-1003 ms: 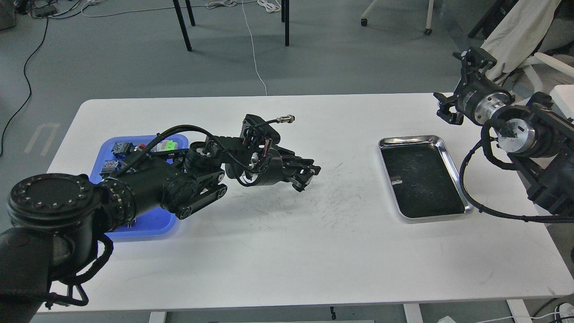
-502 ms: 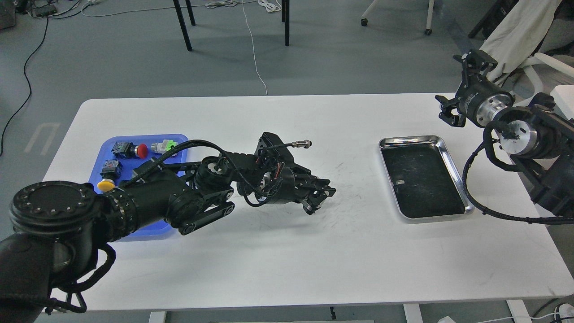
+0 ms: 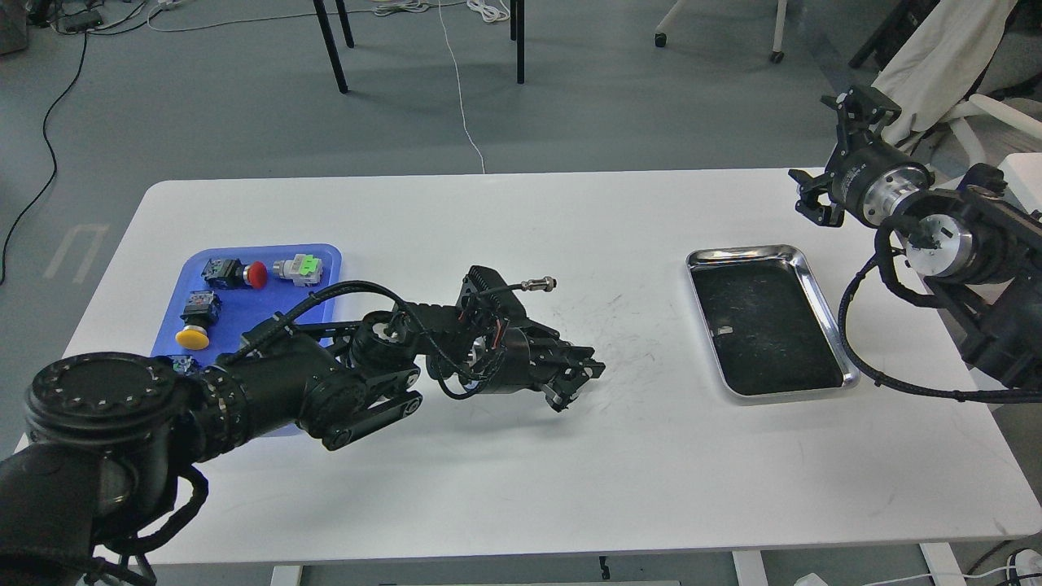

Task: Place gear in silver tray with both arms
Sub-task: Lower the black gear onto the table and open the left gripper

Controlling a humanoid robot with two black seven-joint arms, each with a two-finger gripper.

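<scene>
The silver tray point(image 3: 816, 281) lies on the right half of the white table with only a small pale speck on its dark bottom. No gear can be made out; it is hidden or out of view. My left arm reaches across the table's middle, and its gripper point(image 3: 580, 382) hovers low over the tabletop, well left of the tray. Its dark fingers sit close together, and I cannot tell if anything is between them. My right gripper point(image 3: 834, 155) is raised beyond the table's far right corner, behind the tray, its claws spread apart and empty.
A blue plastic tray point(image 3: 327, 254) at the left holds a red button point(image 3: 256, 275), a green-topped switch point(image 3: 299, 268), a yellow button point(image 3: 192, 334) and other small parts. Chair legs and cables stand on the floor behind the table. A white-draped chair is beyond the right arm.
My left arm has shifted nearer and a little right, still crossing the blue tray's near end but uncovering the tray's parts, then sank slightly nearer. The right gripper has barely shifted.
</scene>
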